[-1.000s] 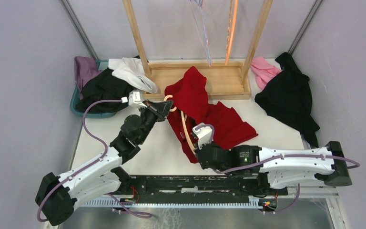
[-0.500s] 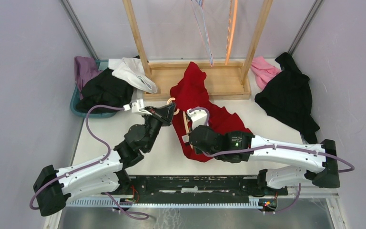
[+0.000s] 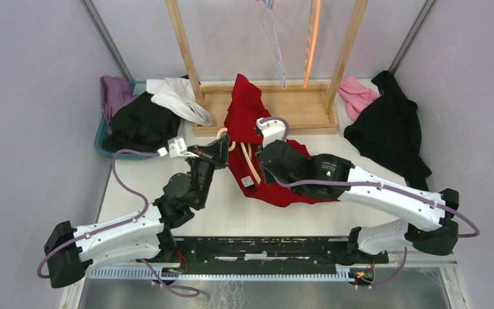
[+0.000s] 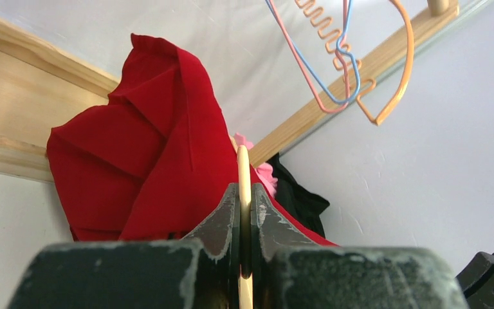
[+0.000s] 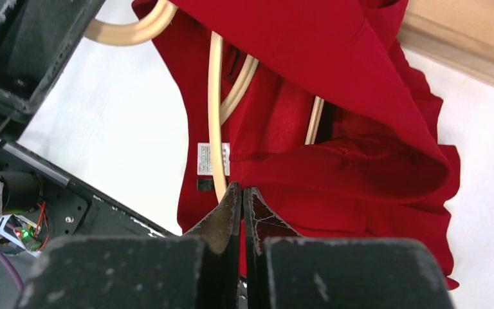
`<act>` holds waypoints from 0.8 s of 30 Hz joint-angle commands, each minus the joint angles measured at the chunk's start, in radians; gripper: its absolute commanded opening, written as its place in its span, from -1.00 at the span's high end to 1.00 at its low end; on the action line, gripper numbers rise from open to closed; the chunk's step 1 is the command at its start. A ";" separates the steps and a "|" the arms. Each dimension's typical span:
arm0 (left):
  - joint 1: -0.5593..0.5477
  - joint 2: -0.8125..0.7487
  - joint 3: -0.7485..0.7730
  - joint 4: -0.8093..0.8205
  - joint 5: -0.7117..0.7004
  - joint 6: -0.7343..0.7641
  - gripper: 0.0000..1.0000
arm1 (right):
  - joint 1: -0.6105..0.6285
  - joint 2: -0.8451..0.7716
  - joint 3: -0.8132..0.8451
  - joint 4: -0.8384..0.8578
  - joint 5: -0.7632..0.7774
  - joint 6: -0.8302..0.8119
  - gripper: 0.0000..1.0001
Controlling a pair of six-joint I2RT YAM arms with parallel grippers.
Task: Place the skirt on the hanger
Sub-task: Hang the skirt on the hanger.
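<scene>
The red skirt [image 3: 276, 190] lies bunched mid-table, its top edge reaching the wooden rack; it also fills the left wrist view [image 4: 161, 161] and the right wrist view [image 5: 360, 187]. The cream hanger [image 3: 249, 164] is threaded into it, its bars running under the fabric [image 5: 215, 116]. My left gripper [image 3: 222, 143] is shut on the hanger's hook end [image 4: 244, 167], the thin cream rod pinched between its jaws [image 4: 244, 193]. My right gripper [image 3: 262, 170] is shut on the skirt's edge beside the white label [image 5: 241, 193].
A wooden rack base [image 3: 296, 106] stands behind the skirt, with wire hangers [image 3: 276, 45] hanging above it. A black garment [image 3: 386, 129] and a pink one [image 3: 357, 93] lie at the right. A teal bin [image 3: 101, 147] with dark, white and purple clothes sits at the left.
My right gripper has moved away from the near edge toward the rack, dragging the skirt with it along the hanger. My left gripper has shifted only slightly, still holding the hanger.
</scene>
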 commanded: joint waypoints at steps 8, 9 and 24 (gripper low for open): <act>-0.067 0.008 0.036 -0.070 -0.160 -0.049 0.93 | -0.061 0.098 0.198 0.059 0.008 -0.090 0.98; -0.069 -0.001 0.012 -0.066 -0.172 -0.058 0.93 | -0.069 0.102 0.199 0.059 0.004 -0.092 0.98; -0.076 0.159 -0.165 0.475 -0.336 0.140 0.93 | -0.142 0.009 -0.055 0.095 -0.039 0.013 0.98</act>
